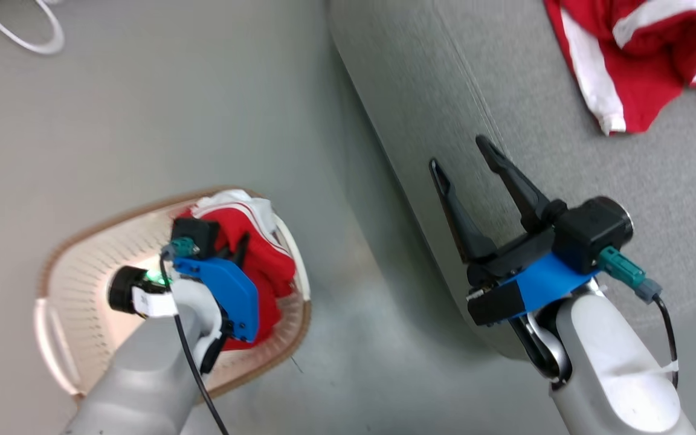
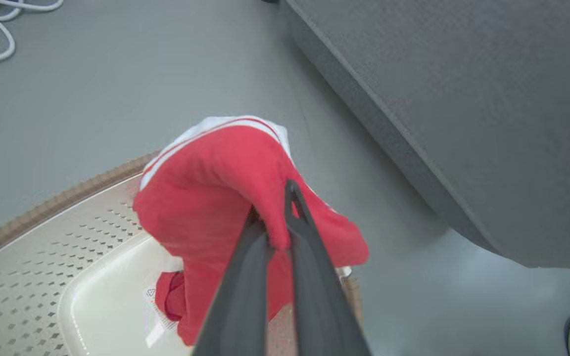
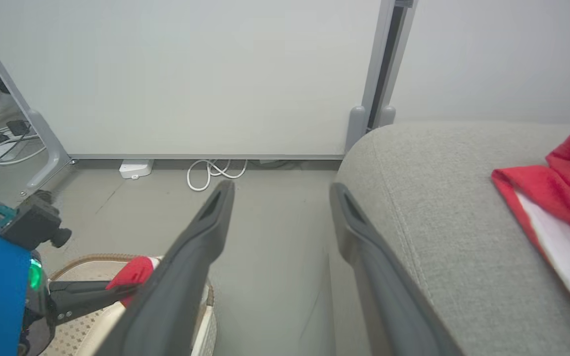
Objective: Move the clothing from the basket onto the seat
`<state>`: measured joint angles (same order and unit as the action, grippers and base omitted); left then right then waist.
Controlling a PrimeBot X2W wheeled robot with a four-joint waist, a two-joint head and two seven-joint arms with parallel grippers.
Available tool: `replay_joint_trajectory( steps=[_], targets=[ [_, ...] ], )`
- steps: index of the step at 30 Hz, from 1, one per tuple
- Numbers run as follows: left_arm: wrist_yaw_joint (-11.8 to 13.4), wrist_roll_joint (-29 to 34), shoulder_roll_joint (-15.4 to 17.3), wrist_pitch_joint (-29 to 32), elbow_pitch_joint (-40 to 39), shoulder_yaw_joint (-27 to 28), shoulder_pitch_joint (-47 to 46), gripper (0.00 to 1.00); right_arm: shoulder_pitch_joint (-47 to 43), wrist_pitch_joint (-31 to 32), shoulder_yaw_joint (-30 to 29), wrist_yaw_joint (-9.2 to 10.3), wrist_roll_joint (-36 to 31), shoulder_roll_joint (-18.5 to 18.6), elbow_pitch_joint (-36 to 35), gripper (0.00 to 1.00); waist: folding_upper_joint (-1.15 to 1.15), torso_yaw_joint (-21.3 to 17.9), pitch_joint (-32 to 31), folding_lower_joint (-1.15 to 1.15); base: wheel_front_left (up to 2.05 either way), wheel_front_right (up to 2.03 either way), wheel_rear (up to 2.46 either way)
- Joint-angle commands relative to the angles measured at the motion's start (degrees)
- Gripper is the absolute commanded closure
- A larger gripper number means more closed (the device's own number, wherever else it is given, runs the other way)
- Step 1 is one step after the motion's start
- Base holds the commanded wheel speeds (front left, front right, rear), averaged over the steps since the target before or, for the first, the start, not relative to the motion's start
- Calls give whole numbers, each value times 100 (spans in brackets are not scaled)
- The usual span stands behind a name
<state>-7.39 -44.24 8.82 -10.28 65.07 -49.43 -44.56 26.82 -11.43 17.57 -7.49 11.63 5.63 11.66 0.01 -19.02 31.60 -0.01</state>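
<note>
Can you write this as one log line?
left end effector: shut on clothing over basket | right end effector: open | seat: holds garment

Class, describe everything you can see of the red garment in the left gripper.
The red garment is soft, fleece-like fabric with white stripes and white trim along its top fold. It hangs bunched, pinched by a fold in the shut left gripper, its lower end trailing into the basket.

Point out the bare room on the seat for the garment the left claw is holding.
Free: the seat top from its rounded edge by the open right claw up to the laid garment. Crowded: the patch under that laid garment. The left claw is shut on the held garment over the basket.
</note>
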Motion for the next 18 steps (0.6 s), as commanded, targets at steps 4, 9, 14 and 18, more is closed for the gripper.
replay_joint_trajectory(
  steps=[4, 9, 14, 18],
  targets=[
    [-10, -179, -113, -107, -342, -313, 262, 100, -425, 218, -79, -1, 57, 164, -27, 0, -1, 933, -1439, 1, 0, 0, 0],
    [-11, -321, -123, -205, -735, -678, 317, 100, -828, 445, -149, -1, 104, 240, -95, 0, -1, 1303, -2070, 1, 0, 0, 0],
    [-11, -447, -176, -272, -1064, -1027, 166, 100, -1222, 647, -196, -2, 113, 288, -159, 0, -1, 1563, -2574, 1, 0, 0, 0],
    [-11, -575, -261, -321, -1293, -1246, -43, 100, -1487, 782, -226, -1, 158, 306, -206, 0, -1, 1728, -2866, 1, 0, 0, 0]
  ],
)
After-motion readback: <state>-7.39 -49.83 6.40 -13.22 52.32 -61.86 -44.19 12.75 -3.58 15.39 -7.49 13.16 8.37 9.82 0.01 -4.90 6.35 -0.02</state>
